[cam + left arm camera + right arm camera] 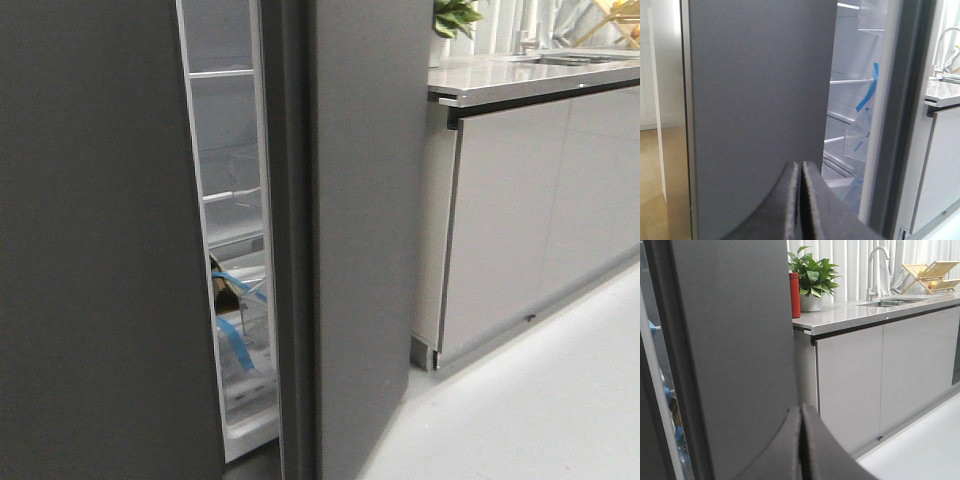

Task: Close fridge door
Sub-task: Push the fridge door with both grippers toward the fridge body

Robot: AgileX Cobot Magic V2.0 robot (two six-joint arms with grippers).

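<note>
Standing ajar: fridge door [100, 240], unlabelled.

So my fridge door [100, 240] is this tall, flat, matte dark grey slab with no handle I can spot, and it fills the whole left of my front view. It stands upright and ajar: a narrow gap down its right edge shows white shelves inside. It rises well above counter height.

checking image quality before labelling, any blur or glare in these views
Front view: fridge door fairly sharp, countertop glaring. Left wrist view: soft, left end effector blurred. Right wrist view: counter sharp, right end effector out of focus.
</note>
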